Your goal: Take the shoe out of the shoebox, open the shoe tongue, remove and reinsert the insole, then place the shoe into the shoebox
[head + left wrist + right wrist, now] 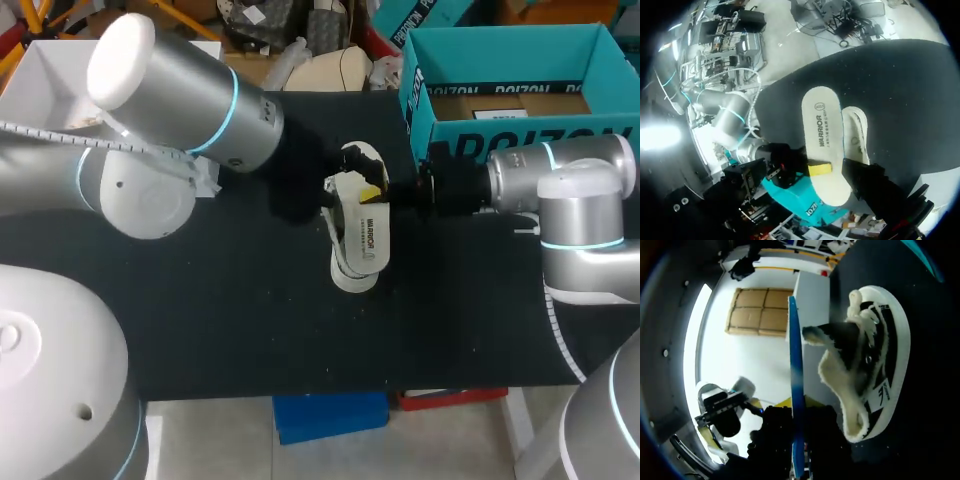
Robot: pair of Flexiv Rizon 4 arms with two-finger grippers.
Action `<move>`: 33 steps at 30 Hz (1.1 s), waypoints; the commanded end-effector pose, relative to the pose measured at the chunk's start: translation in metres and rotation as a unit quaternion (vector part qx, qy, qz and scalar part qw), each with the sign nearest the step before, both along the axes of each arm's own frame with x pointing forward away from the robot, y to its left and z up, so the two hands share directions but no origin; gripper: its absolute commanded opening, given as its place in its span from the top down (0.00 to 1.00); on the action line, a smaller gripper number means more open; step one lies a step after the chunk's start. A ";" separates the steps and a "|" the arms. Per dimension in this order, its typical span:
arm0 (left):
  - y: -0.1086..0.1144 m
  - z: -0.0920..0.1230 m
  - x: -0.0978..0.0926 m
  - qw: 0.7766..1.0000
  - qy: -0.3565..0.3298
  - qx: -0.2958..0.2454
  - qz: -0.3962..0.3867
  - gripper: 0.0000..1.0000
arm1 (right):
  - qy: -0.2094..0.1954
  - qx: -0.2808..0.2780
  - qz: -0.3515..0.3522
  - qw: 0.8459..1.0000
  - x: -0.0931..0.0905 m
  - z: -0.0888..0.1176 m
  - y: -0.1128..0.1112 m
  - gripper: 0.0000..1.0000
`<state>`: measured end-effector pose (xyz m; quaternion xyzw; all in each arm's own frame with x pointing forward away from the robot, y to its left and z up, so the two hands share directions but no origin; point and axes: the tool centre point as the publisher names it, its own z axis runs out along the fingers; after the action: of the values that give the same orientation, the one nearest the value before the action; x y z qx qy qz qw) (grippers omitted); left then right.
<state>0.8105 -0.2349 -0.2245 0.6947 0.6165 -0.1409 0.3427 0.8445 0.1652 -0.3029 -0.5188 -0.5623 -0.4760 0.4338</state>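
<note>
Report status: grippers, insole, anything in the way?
Right gripper shut on insole, out of shoe. Left gripper beside shoe, open. Shoe on table, outside shoebox.

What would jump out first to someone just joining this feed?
The pale insole, pinched in the right gripper, is held out over the black-and-white shoe in the middle of the table. The open teal shoebox stands at the far right corner.
</note>
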 end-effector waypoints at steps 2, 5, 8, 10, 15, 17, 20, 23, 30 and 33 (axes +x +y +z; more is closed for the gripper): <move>-0.005 0.007 -0.009 0.955 0.074 0.251 0.137 0.00 | 0.000 -0.001 -0.001 1.000 0.000 0.000 0.001 1.00; -0.006 0.012 -0.020 0.953 0.064 0.264 0.136 0.00 | 0.000 -0.001 -0.001 1.000 0.000 0.000 0.001 1.00; -0.007 0.013 -0.022 0.955 0.062 0.261 0.130 0.00 | 0.000 -0.001 -0.001 1.000 0.000 0.000 0.001 1.00; -0.007 0.013 -0.022 0.955 0.062 0.261 0.130 0.00 | 0.000 -0.001 -0.001 1.000 0.000 0.000 0.001 1.00; -0.007 0.013 -0.022 0.955 0.062 0.261 0.130 0.00 | 0.000 -0.001 -0.001 1.000 0.000 0.000 0.001 1.00; -0.007 0.013 -0.022 0.955 0.062 0.261 0.130 0.00 | 0.000 -0.001 -0.001 1.000 0.000 0.000 0.001 1.00; -0.007 0.013 -0.022 0.955 0.062 0.261 0.130 0.00 | 0.000 -0.001 -0.001 1.000 0.000 0.000 0.001 1.00; -0.010 0.009 -0.023 0.953 0.063 0.268 0.126 0.00 | 0.000 -0.001 -0.001 1.000 0.000 0.000 0.001 1.00; -0.028 -0.006 -0.023 0.954 0.083 0.267 0.106 0.00 | 0.000 -0.001 -0.001 1.000 0.000 0.000 0.001 1.00; -0.033 -0.010 -0.021 0.951 0.083 0.282 0.098 0.00 | 0.000 -0.001 -0.001 1.000 0.000 0.000 0.001 1.00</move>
<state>0.7823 -0.2559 -0.2271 0.6803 0.7196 -0.0208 0.1377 0.8445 0.1652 -0.3029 -0.5188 -0.5623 -0.4760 0.4337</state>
